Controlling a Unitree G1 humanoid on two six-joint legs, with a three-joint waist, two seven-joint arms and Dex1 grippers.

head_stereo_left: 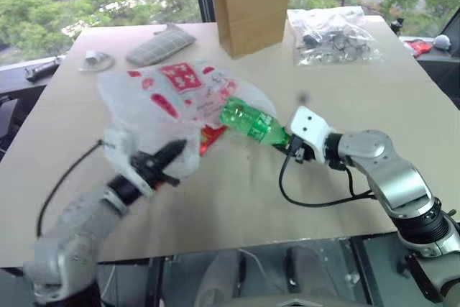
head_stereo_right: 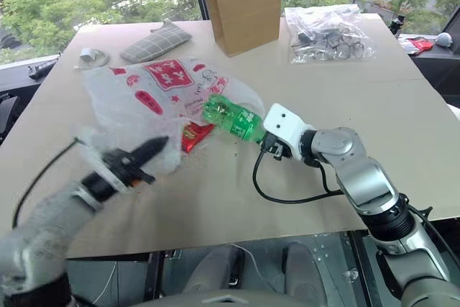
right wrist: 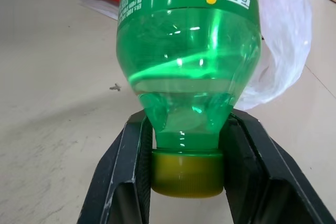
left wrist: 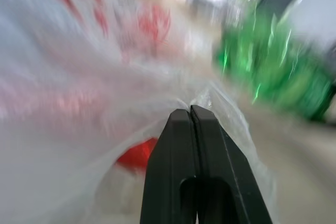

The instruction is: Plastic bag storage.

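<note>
The left tool (head_stereo_left: 172, 152) is pinching a fold of the plastic bag (head_stereo_left: 169, 95) with its fingers (left wrist: 191, 156) pressed fully together, lifting that edge above the desk (head_stereo_left: 237, 199). The bag is lying crumpled on the desk's left-centre, near the brown paper bag (head_stereo_left: 250, 5). The right tool (right wrist: 186, 182) is clamping the yellow-capped neck of a green bottle (head_stereo_left: 248, 121), whose far end is reaching over the bag's edge beside a red packet (head_stereo_right: 192, 134).

The green bottle (right wrist: 189, 72) is showing white Chinese characters, upside down and cut off, while red marks on the plastic bag (head_stereo_right: 154, 84) are staying unreadable.
</note>
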